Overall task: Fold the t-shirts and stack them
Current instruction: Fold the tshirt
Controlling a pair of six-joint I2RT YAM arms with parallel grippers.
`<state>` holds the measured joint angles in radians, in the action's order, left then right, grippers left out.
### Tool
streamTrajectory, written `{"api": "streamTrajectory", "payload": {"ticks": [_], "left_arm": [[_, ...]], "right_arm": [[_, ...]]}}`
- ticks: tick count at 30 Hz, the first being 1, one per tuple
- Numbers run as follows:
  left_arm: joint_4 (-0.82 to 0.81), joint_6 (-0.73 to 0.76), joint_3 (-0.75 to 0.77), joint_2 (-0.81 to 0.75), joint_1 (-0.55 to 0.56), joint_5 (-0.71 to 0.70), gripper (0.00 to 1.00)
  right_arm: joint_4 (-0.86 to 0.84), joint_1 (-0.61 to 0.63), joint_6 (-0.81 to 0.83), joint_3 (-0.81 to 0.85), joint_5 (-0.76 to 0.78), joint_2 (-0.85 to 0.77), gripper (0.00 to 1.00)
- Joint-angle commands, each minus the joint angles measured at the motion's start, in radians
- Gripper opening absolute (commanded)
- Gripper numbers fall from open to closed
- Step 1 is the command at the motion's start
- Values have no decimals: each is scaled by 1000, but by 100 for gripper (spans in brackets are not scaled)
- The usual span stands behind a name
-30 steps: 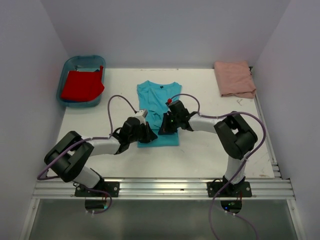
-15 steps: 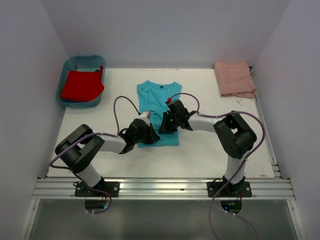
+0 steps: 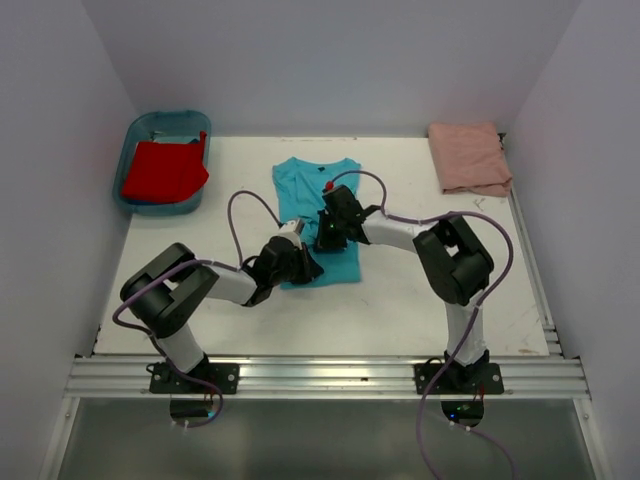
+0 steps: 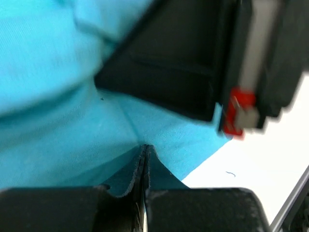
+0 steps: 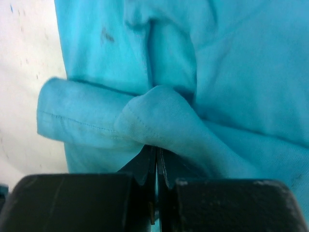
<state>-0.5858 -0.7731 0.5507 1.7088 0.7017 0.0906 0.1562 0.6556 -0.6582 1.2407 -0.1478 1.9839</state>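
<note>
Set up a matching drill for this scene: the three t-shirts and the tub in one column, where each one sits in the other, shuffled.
Column A
1. turquoise t-shirt
2. red t-shirt
3. pink t-shirt
4. blue tub

Column B
a. folded, at the far right corner of the table
b. inside the tub
c. middle of the table
d. far left corner

Pairs: 1-c, 2-b, 3-a, 4-d

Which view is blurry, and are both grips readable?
Left wrist view: soft and smeared up top, yet the left gripper shows shut on the turquoise t-shirt. Right wrist view: sharp, hem stitching readable, right gripper pinching a fold. Top view: even light, no glare.
</note>
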Motion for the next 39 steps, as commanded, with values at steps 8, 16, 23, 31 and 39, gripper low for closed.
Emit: {"api": "streamTrajectory", "payload": {"ticks": [8,16,23,31,39], "left_arm": [[84,24,-92,-60,4,-69,0],[69,17,-110,-52,4,-54,0],[81,32,-109,-147,5,-60,0],[382,170,3,-645,4,-294,0],[813,136,69,-697,4,-503,29]], "right_arm": [[210,-31,69,394,335,196,0],[347,-59,146,755,522,309,0],[292,-65,210,693,563,169,0],[151,-45,166,96,490,-287,1],[121,-5,106,-276,337,-511,64]]}}
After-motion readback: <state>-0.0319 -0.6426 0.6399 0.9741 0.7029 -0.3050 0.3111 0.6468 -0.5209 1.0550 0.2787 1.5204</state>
